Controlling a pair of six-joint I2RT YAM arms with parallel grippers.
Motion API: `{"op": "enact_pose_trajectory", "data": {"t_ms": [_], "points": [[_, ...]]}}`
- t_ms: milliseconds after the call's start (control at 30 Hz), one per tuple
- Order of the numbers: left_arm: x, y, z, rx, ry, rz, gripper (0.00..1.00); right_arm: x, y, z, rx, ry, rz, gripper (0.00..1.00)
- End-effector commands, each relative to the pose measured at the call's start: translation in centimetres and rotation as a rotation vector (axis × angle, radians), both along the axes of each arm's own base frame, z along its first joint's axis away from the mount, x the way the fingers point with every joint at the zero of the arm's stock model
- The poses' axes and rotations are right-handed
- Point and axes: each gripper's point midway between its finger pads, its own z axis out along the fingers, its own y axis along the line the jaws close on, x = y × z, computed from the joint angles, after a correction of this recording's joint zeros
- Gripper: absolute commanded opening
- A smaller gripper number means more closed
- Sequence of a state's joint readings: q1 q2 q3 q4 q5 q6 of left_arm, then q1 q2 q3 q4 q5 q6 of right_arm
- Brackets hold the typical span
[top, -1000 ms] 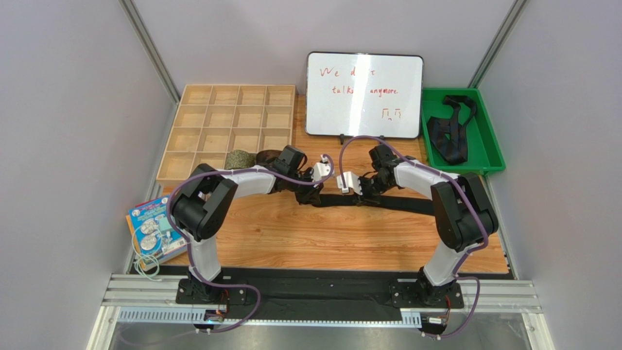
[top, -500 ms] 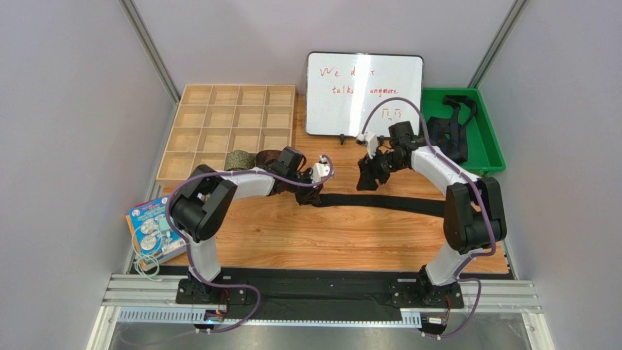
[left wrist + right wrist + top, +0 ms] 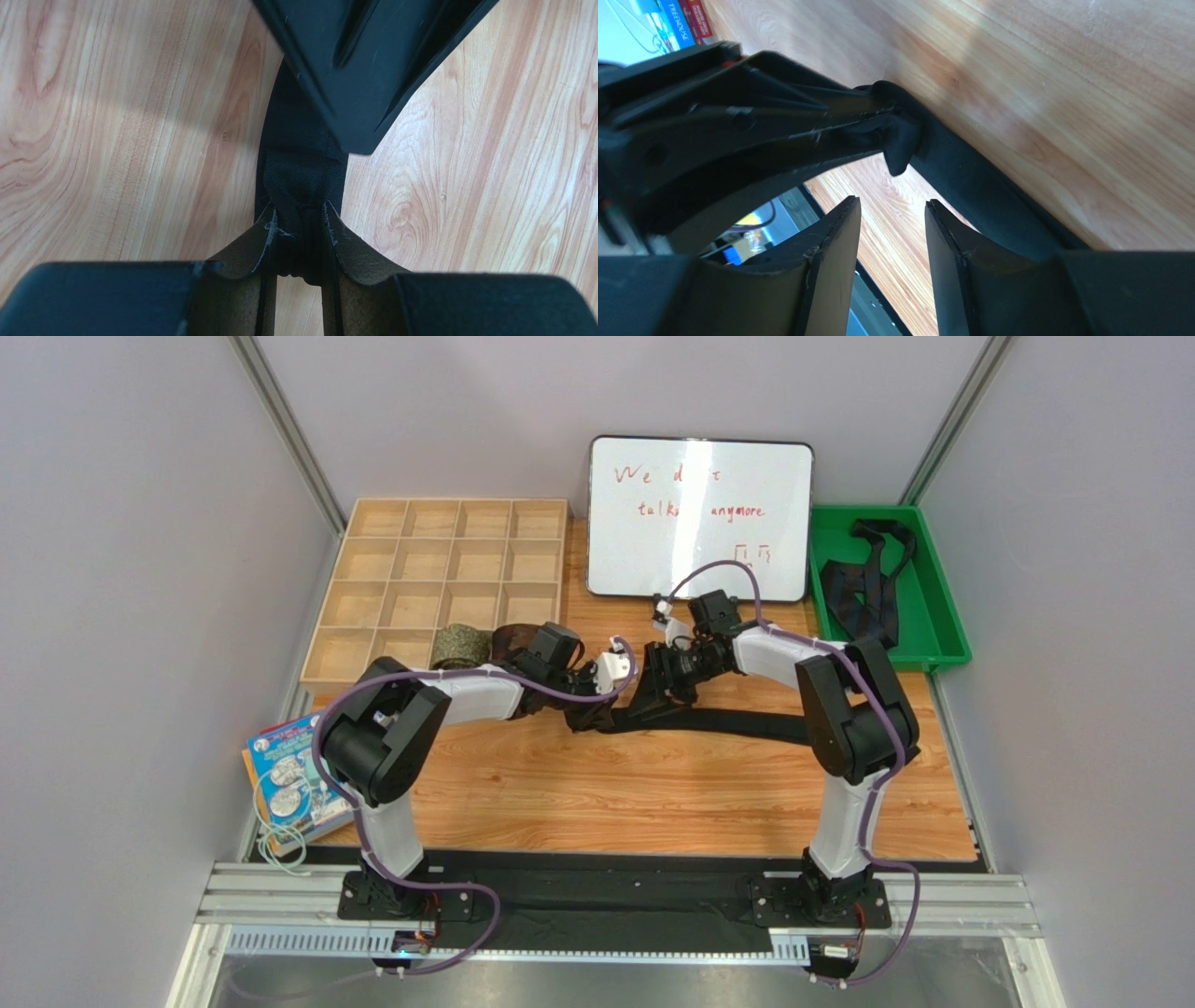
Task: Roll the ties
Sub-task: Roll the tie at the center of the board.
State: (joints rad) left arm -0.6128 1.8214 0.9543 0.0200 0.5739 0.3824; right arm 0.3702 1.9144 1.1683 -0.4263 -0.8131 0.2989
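Note:
A long black tie (image 3: 744,725) lies flat across the wooden table. My left gripper (image 3: 586,710) is shut on its left end; in the left wrist view the fingertips (image 3: 270,227) pinch bunched black fabric (image 3: 303,168). My right gripper (image 3: 643,703) hovers open just right of it, empty. In the right wrist view its open gripper (image 3: 892,213) faces the pinched tie end (image 3: 901,140), and the tie (image 3: 980,199) runs off past the right finger. An olive-green coiled tie (image 3: 456,641) and a reddish-brown coil (image 3: 514,636) sit at the tray's near edge.
A wooden compartment tray (image 3: 435,560) stands at the back left. A whiteboard (image 3: 699,518) stands at the back middle. A green bin (image 3: 937,609) at the back right holds several black ties (image 3: 859,588). A book (image 3: 288,770) lies at the table's left edge.
My right gripper lifted away towards the whiteboard, then swung back left beside the left gripper. My left gripper has kept its hold on the tie end.

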Motion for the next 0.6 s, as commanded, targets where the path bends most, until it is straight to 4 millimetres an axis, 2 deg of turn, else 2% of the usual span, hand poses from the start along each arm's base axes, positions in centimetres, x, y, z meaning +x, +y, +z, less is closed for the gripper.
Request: {"op": "enact_pose_trajectory", "data": {"t_ms": [0,133,300,567], "points": [[0.0,0.4,0.2,0.004,-0.01,0.023,0.18,1.7,1.8,0.7,0.035,0.012,-0.053,0.44],[-0.1,0.2,0.2,0.004,-0.021,0.006,0.18,2.3,2.6,-0.2,0.028,0.026,-0.064,0.43],[-0.5,-0.1,-0.1,0.011,-0.02,-0.014,0.18,2.4,2.7,-0.7,0.019,0.032,-0.069,0.41],[-0.6,-0.9,-0.4,0.017,-0.018,-0.03,0.19,1.8,3.4,-1.3,0.023,0.053,-0.053,0.33]]}}
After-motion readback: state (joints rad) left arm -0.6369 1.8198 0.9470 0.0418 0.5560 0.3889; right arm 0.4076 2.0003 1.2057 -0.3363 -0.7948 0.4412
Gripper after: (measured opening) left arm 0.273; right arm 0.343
